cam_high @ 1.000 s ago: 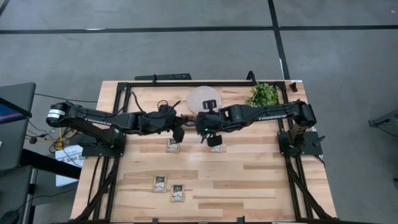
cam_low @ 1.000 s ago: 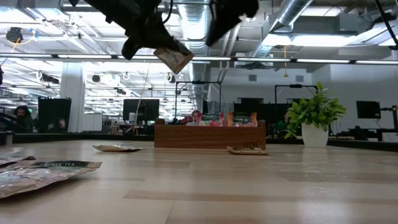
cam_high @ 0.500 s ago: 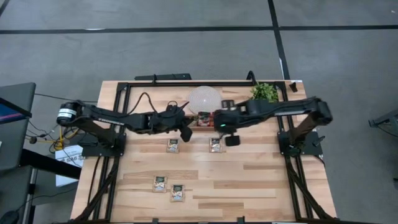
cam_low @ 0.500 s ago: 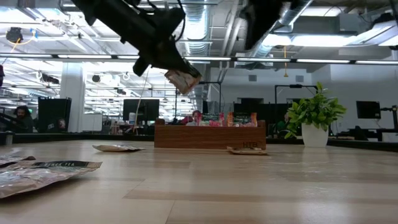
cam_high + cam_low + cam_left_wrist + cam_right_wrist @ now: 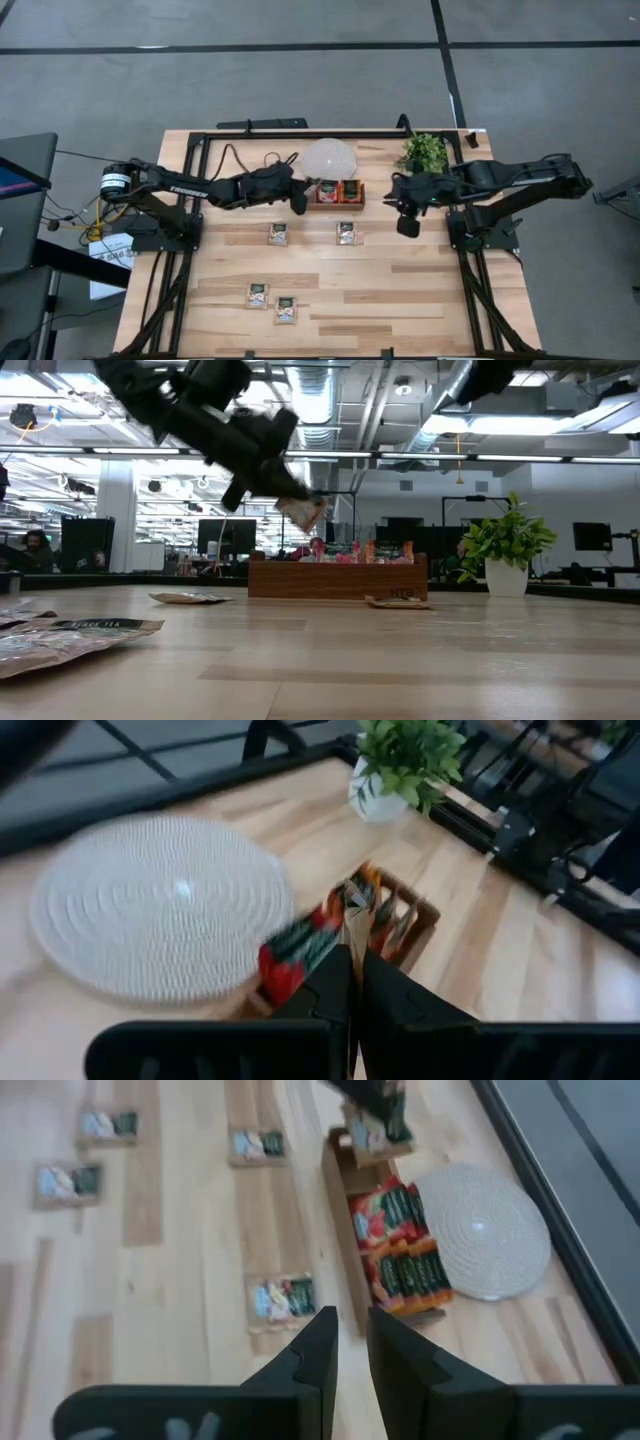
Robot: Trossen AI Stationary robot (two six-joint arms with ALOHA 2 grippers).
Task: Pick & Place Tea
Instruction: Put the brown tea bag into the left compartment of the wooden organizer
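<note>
Tea sachet in left hand has neared tray.

A pale butcher-block wooden table fills the middle of the high view, framed by a black metal rail along its far edge. A round white woven mat lies near that far edge, just beside a brown wooden compartment tray. A small green potted plant in a white pot stands near the far right corner. Grey carpet flooring surrounds the table. In the low view, an office with ceiling ducts and dark monitors lies behind.
</note>
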